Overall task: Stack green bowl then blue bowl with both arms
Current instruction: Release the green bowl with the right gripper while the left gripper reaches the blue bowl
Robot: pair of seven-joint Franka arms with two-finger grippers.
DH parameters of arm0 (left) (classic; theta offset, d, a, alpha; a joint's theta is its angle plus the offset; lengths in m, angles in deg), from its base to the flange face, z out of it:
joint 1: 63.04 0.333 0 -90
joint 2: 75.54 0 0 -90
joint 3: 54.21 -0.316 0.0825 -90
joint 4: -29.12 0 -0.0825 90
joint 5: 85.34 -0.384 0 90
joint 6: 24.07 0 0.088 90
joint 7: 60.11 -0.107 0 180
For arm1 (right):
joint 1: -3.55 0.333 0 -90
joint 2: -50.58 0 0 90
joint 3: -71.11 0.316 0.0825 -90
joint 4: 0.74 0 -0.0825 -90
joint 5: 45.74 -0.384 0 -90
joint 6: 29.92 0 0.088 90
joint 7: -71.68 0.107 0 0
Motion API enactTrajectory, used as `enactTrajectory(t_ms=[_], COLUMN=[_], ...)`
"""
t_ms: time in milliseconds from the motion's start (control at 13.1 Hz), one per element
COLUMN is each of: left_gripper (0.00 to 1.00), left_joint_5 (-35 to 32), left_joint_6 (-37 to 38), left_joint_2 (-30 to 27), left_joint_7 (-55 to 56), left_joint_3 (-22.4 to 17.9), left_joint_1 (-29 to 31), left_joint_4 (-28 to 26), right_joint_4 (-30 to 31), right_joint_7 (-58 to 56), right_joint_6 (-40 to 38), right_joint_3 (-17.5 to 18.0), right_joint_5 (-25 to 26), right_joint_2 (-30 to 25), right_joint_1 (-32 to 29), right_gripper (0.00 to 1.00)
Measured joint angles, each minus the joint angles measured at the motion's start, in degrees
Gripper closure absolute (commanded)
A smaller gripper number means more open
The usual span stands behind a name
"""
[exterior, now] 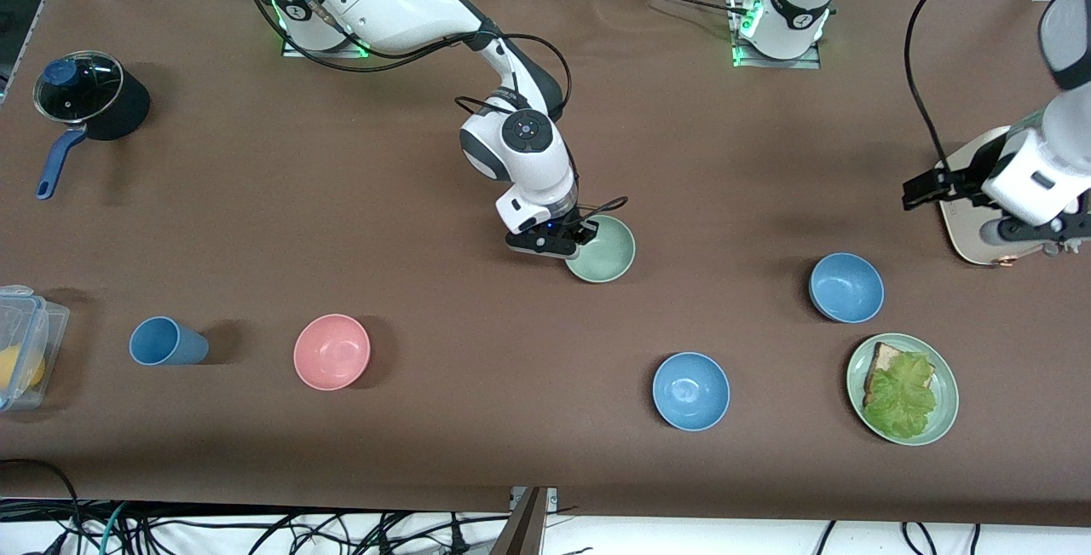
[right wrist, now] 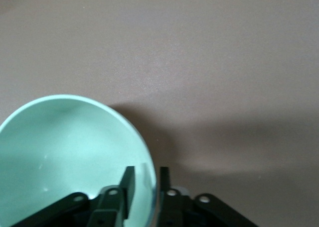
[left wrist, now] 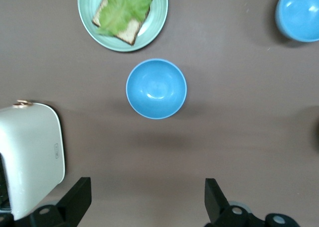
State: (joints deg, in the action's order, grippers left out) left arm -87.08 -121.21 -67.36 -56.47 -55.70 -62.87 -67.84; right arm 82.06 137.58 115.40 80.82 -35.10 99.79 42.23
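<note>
— While letting go of the rim of the small pale mint-green bowl [exterior: 602, 250], with one finger inside the wall and one outside, sits low at mid-counter: the right tool [exterior: 569, 235]. Opening around that rim, judging by the right wrist view [right wrist: 145, 187], where the thin wall passes between the two black fingers [right wrist: 127, 183].

— Why a rim grip?

— Probably because too wide and smooth to span whole (a thin edge suits a narrow pinch). Resting on the brown counter [exterior: 426, 197] or barely off it; cannot tell which.

— And the left tool [exterior: 993, 214]?

— Up in the air toward the left arm's end, over a cream-white appliance [exterior: 967, 214], fingers spread wide and holding nothing [left wrist: 144, 202]. Looks down on a small glossy sky-blue bowl [left wrist: 156, 88], sitting upright just beside the flat green plate of bread and lettuce [left wrist: 159, 13]. Seems parked there to take that bowl as its share.

— The second sky-blue bowl [exterior: 690, 390]?

— Nearer the front camera, upright, untouched. Likewise the pink bowl [exterior: 331, 351], blue cup [exterior: 167, 342] and lidded black saucepan [exterior: 89, 99] toward the right arm's end. Nothing stacked yet.
</note>
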Motion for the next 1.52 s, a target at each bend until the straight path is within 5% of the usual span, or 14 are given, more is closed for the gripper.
enactTrajectory(t_ms=[152, 457, 837, 989, 1141, 1217, 1522], left_gripper=[0.0, 0.0, 0.02, 0.34, 0.92, 1.0, 1.0], left_joint_5=[0.0, 5.19, 8.36, 8.9, 10.29, 10.56, 10.63], left_joint_6=[-1.05, -10.35, -24.0, -29.87, -33.17, -33.47, -33.4], left_joint_2=[3.53, 11.96, 22.35, 25.48, 27.5, 28.23, 28.71], left_joint_7=[-1.5, -10.62, -19.44, -19.8, -20.11, -20.26, -20.72], left_joint_3=[-0.04, -0.12, -0.08, 0.27, 0.39, 0.4, 0.41], left_joint_1=[1.11, 6.37, 10.6, 10.53, 10.48, 10.47, 10.47], left_joint_4=[0.06, 0.01, -1.35, -3.53, -4.88, -5.05, -4.8], right_joint_4=[-1.23, -6.7, -8.33, -8.34, -8.4, -8.38, -1.25], right_joint_7=[0.19, -1.94, -19.61, -32.51, -43.87, -47.4, -50.75], right_joint_6=[-1.53, -18.5, -32.75, -37.49, -44.57, -48.18, -55.35], right_joint_3=[-0.71, -2.21, -2.53, -2.94, -3.55, -3.71, -6.07], right_joint_5=[0.0, 0.03, -2.88, -9.94, -12.78, -13.28, -13.7], right_joint_2=[-0.34, -5.5, -15.99, -18.88, -22.34, -24.39, -36.2], right_joint_1=[0.13, -1.77, -14.76, -21.55, -28.33, -31.06, -33.94], right_gripper=[0.0, 0.0, 0.0, 0.0, 0.0, 0.0, 0.0])
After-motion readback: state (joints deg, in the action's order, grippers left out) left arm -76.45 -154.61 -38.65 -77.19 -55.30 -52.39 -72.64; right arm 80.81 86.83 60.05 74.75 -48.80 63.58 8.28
